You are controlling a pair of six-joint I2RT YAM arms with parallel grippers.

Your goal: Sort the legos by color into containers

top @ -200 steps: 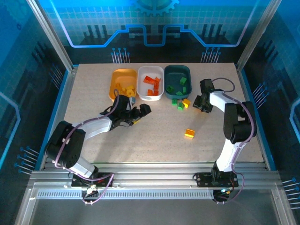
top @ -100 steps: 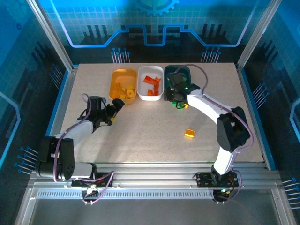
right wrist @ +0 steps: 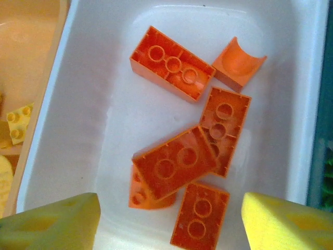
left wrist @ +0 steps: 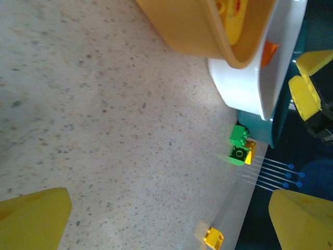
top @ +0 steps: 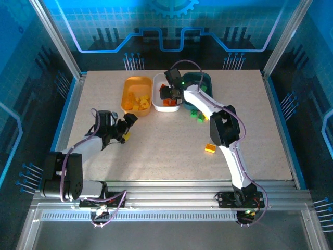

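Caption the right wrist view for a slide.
Right pincer open above the white tray, which holds several orange bricks.

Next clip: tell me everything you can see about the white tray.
The white tray is a glossy, rounded-rectangular plastic dish with low walls, standing upright on the far side of the table. It sits in the middle of the row, close between the orange-yellow tray and the dark teal tray. Six orange bricks lie loose inside, some overlapping, one with a curved cutout. The right gripper hangs over it, fingers apart and empty.
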